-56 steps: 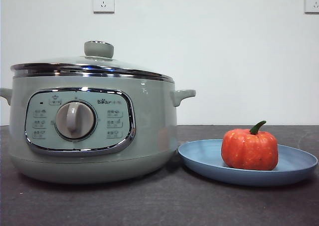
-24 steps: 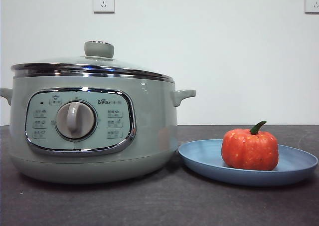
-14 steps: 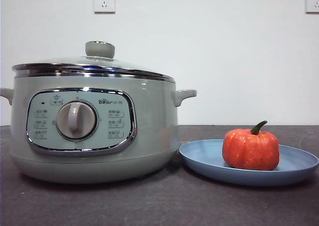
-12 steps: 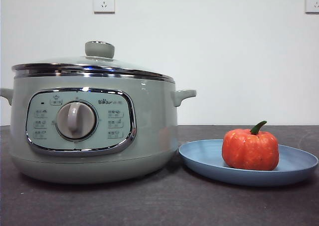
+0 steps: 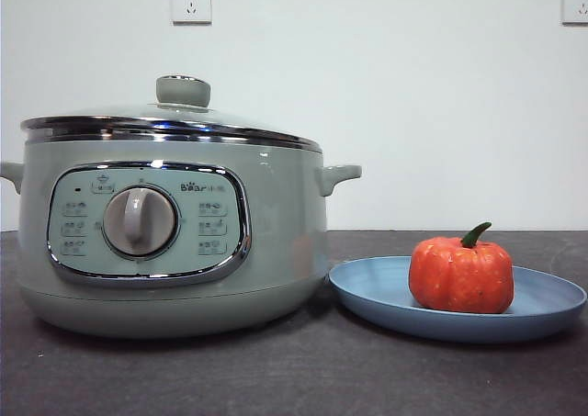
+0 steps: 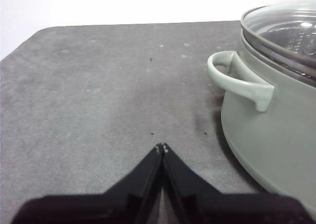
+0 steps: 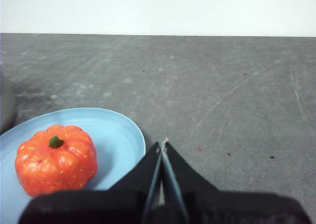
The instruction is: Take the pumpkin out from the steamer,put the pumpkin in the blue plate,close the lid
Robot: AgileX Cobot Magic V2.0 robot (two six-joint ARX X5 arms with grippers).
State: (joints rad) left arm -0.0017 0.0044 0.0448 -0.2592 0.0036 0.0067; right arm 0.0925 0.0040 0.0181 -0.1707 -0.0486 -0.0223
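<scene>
Both claws rest with jaws together: the left claw (image 6: 160, 147) beside the steamer (image 5: 175, 241), the right claw (image 7: 162, 144) beside the blue plate (image 5: 386, 292). All three steps look done: the ribbed orange pumpkin (image 5: 460, 274) sits upright on the matte plate, and the domed glass lid (image 5: 170, 118) seats on the chrome rim.
</scene>
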